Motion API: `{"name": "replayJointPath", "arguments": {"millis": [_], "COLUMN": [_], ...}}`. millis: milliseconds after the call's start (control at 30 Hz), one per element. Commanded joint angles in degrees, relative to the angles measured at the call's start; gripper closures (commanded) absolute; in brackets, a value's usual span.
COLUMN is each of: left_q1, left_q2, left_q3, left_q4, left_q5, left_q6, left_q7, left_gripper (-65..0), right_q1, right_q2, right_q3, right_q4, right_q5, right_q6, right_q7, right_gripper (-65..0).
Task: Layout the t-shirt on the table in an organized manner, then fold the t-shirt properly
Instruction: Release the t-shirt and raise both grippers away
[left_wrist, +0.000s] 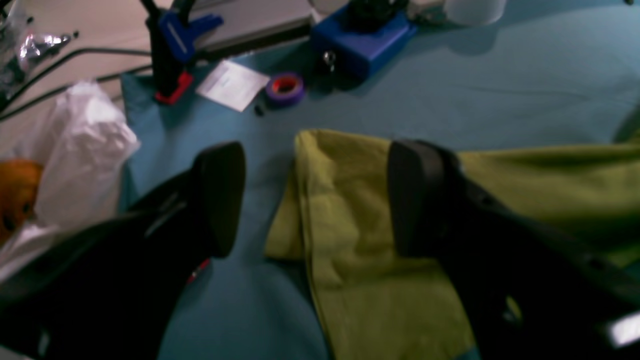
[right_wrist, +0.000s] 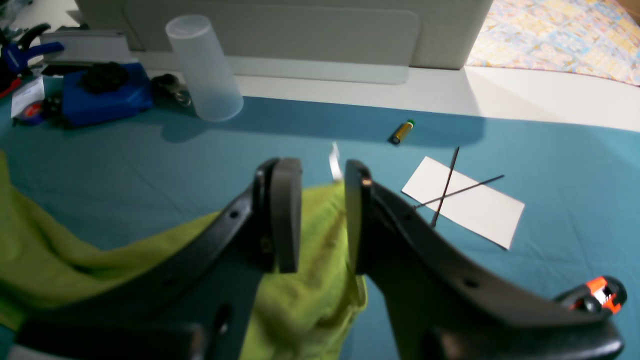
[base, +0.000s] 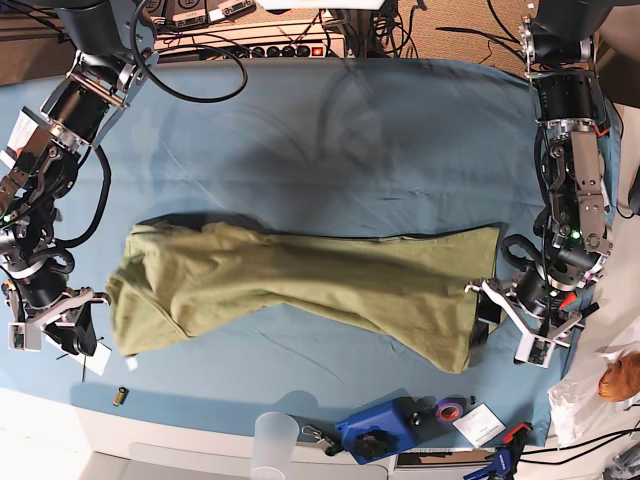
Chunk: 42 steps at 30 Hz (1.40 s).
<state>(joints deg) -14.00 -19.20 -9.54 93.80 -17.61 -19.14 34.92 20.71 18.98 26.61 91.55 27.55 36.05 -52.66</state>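
Left gripper (left_wrist: 315, 200) jaws wide, straddling the t-shirt (base: 300, 285) edge w/o pinching; right gripper (right_wrist: 322, 217) jaws narrowly apart, cloth below, prob. let go. Shirt lies stretched across the table (base: 330, 140) btwn both arms, rumpled, so layout step looks underway; next needs regrip at corners & flattening. Clear cup (right_wrist: 202, 67) by the near edge looks empty

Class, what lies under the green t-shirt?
The t-shirt lies on the table, whose blue cloth shows all around it. Anything beneath the shirt itself is covered and cannot be seen.
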Motion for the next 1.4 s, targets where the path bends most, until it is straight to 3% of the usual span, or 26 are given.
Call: {"name": "replayJointPath", "arguments": {"millis": [0, 167, 267, 400, 533, 700, 867, 1000, 1133, 1267, 1367], "left_q1": [-1.4, -1.4, -1.3, -0.1, 5.6, 14.8, 21.8, 26.2, 31.1, 34.1, 34.1], "left_q2": [-0.7, -0.7, -0.7, -0.7, -0.8, -0.8, -0.8, -0.8, -0.1, 2.3, 3.7], "left_q3": [-0.4, -0.4, -0.4, -0.7, -5.3, -16.2, -26.0, -30.2, -29.9, -29.9, -29.9], "left_q4": [1.6, 6.1, 9.1, 13.9, 18.5, 24.6, 27.0, 27.0, 26.9, 26.1, 24.6], "left_q5": [-1.3, -6.9, -7.4, -7.3, -7.3, -9.9, -17.2, -19.6, -19.7, -19.7, -19.7], "left_q6": [0.0, 0.0, 0.0, 0.0, 1.6, 1.5, -3.5, -5.3, -7.9, -8.1, -11.8], "left_q7": [0.8, 15.8, 21.4, 27.7, 28.1, 27.4, 25.1, 24.4, 22.2, 19.4, 18.8], "left_gripper": [-44.0, -40.0, -33.1, -30.3, -30.3, -30.4, -30.4, -30.4, -30.4, -30.4, -30.4], "right_q1": [2.1, 2.5, 2.4, 0.7, -4.3, -9.9, -14.2, -18.9, -23.2, -25.5, -25.8], "right_q2": [1.0, 1.0, 1.0, 1.0, 1.0, 1.0, 0.5, 0.5, 0.5, 0.5, 0.5], "right_q3": [0.1, 2.1, 5.3, 10.8, 15.9, 20.5, 22.3, 22.3, 22.2, 22.2, 22.2], "right_q4": [0.9, 4.0, 7.6, 10.6, 11.6, 12.5, 12.5, 12.5, 12.5, 11.8, 10.3], "right_q5": [1.8, 6.2, 6.5, 6.5, 10.2, 17.1, 21.0, 20.9, 20.8, 19.5, 16.9], "right_q6": [0.1, 0.1, 0.1, 0.1, 0.1, 0.2, 0.2, 0.4, 0.4, 0.3, 0.3], "right_q7": [1.7, -1.4, -5.1, -8.2, -9.5, -16.9, -25.9, -24.8, -20.7, -19.7, -19.7], "right_gripper": [-16.1, -16.0, -15.9, -15.9, -15.9, -15.9, -15.9, -15.9, -15.9, -15.9, -15.9]}}
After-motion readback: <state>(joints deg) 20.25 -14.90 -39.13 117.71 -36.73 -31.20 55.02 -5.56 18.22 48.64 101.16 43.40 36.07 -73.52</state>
